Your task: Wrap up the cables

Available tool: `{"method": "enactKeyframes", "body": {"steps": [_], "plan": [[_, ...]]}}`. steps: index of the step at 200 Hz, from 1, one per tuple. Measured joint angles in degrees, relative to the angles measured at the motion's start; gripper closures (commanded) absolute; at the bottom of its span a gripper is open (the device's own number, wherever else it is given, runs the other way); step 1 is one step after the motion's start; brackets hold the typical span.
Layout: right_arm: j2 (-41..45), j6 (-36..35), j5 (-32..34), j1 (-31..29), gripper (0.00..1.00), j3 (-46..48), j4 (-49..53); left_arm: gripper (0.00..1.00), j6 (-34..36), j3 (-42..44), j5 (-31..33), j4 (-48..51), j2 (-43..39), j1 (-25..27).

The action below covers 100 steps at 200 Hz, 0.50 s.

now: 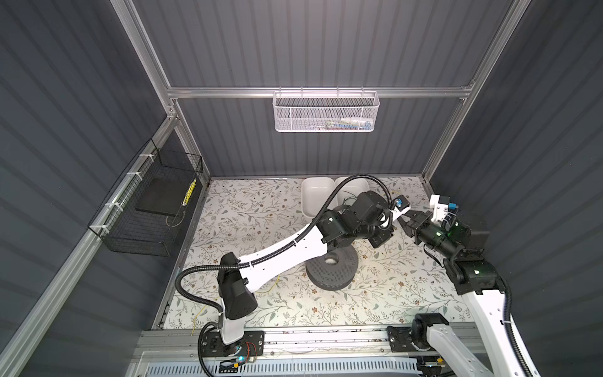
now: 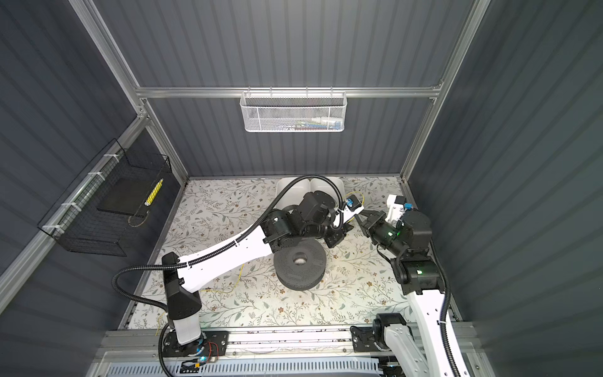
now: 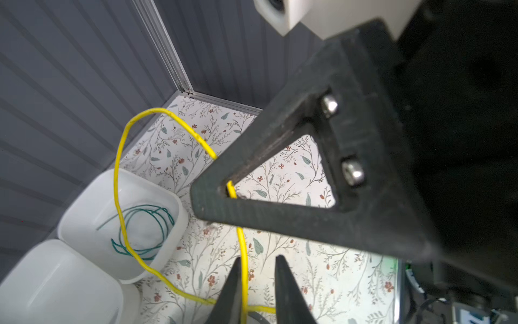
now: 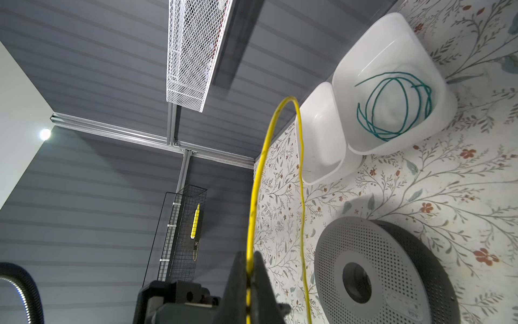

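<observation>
Green cable (image 4: pixel 386 137) coiled in white tub (image 4: pixel 364 56), yellow cable (image 4: pixel 253 202) arching outside it

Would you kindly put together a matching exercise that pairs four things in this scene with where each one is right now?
Things:
1. yellow cable
2. green cable
3. grey perforated disc
4. white mesh basket

Places:
A. hanging from the metal rail
B. coiled inside a white bin
C. pinched in the shut right hand
D. lying flat on the floral table

Pairs: 1-C, 2-B, 3-D, 4-A
</observation>
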<state>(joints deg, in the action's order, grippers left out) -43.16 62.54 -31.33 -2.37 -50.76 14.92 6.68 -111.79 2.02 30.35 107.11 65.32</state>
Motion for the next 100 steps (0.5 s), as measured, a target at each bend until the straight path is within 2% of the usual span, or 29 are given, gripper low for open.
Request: {"method": "enactKeyframes", "body": {"steps": [6, 39, 77, 93, 100], "plan": [[0.04, 0.00, 0.09, -0.13, 1.00, 0.11, -0.02, 1.00, -0.22, 0.00, 0.15, 0.00, 0.00, -0.04], [0.11, 0.00, 0.87, -0.63, 0.98, 0.35, 0.11, 1.00, 0.22, 1.16, 0.28, -0.92, -0.31, -0.22], [0.09, -1.79, 1.20, -0.79, 0.67, -0.83, 2.62, 1.00, -0.70, 7.19, 0.28, -4.61, -3.69, -0.15], [0.26, -4.26, 2.19, -0.61, 0.56, -3.74, 6.40, 1.00, -1.73, 11.15, 0.07, -6.64, -6.16, -0.68], [0.57, -5.14, 2.47, -0.39, 0.55, -5.09, 7.45, 1.00, -2.34, 12.66, -0.37, -7.34, -7.34, -0.92]]}}
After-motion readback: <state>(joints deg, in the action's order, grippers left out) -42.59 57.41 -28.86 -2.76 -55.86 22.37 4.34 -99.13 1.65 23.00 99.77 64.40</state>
